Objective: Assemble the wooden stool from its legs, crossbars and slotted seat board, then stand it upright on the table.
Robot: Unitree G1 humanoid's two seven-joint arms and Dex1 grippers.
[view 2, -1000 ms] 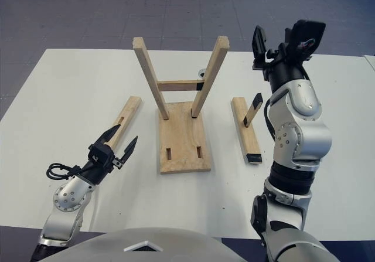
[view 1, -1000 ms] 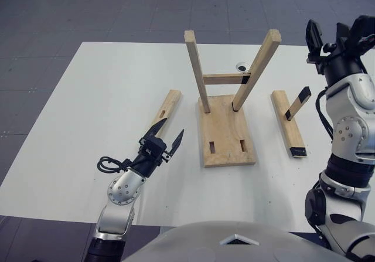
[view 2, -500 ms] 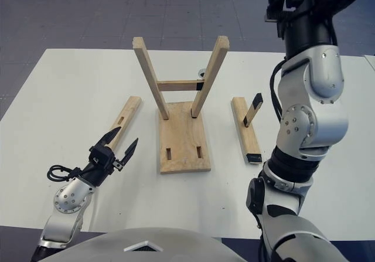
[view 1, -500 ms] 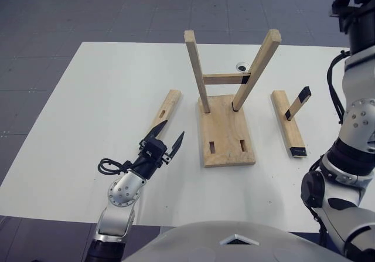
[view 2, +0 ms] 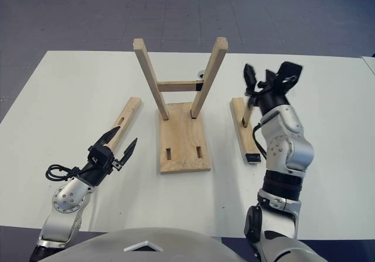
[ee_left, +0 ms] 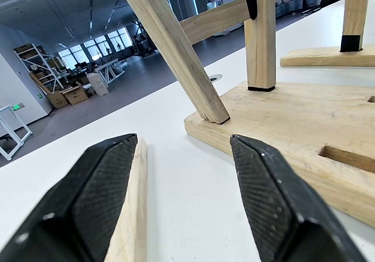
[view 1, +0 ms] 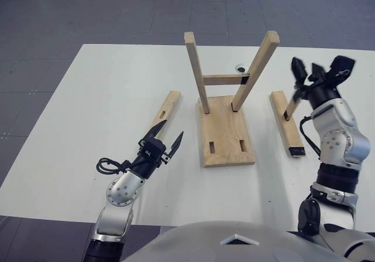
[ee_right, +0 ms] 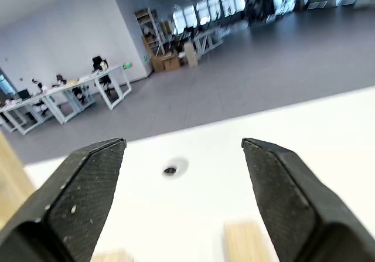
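The slotted seat board lies flat mid-table with two legs standing in it, joined by a crossbar. A loose leg lies to its left. My left gripper hovers open at that leg's near end, and the left wrist view has the leg beside one finger. Right of the board lies another leg with a short crossbar sticking up. My right gripper is open just above that crossbar, with nothing between its fingers.
A small round hole sits in the white table behind the standing legs. A black cable loops beside my left wrist. Bare table lies at the left and along the front edge.
My right arm came down and inward to hang over the right leg's crossbar. The left arm and the wooden parts have not moved.
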